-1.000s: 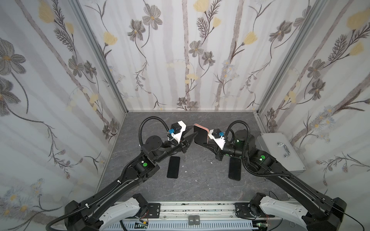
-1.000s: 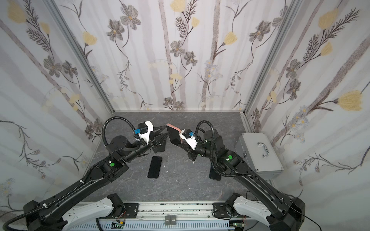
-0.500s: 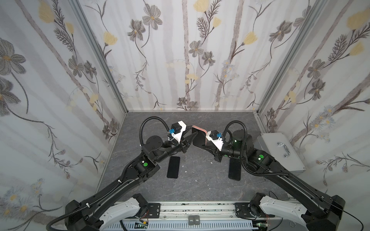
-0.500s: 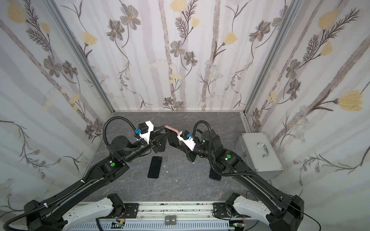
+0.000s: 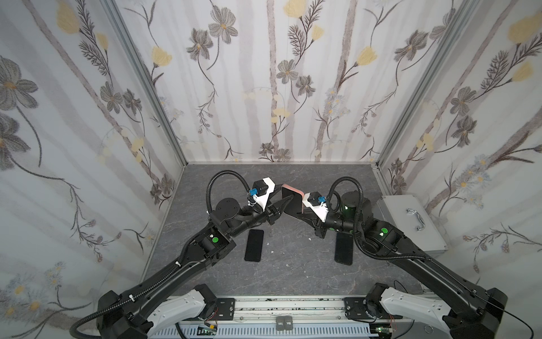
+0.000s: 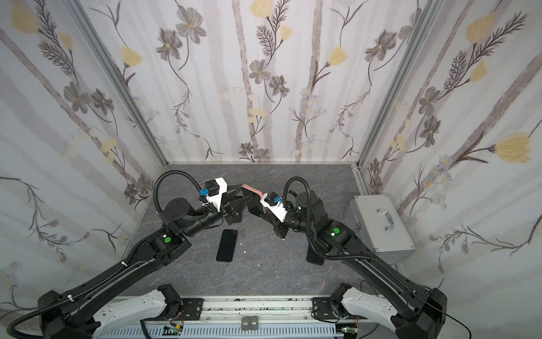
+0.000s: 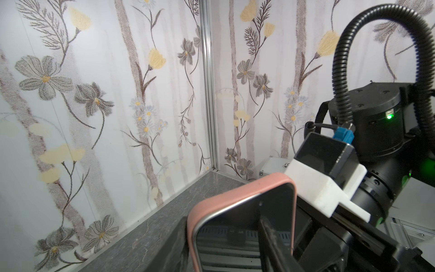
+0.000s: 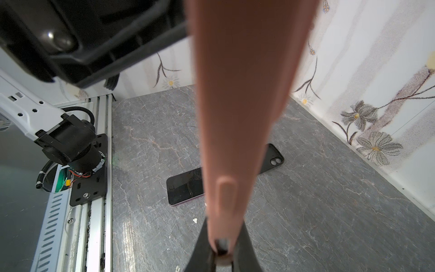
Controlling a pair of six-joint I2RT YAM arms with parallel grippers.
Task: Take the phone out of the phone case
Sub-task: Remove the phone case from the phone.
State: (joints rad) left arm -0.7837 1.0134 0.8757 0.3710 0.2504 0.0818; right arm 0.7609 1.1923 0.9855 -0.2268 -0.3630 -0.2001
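Here, the right end effector [image 8: 217, 249] is clamped on the edge of the pink phone case [image 5: 291, 196], held upright above the grey surface [image 5: 293, 264] with the phone [image 7: 244, 223] inside. The left end effector [image 7: 226, 235] straddles the case, jaws partly spread. A black phone [image 5: 254, 245] lies below.

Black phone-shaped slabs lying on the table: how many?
2. First slab lies beside the left arm; second slab lies partly hidden under the right arm. Others may be hidden beneath the arms.
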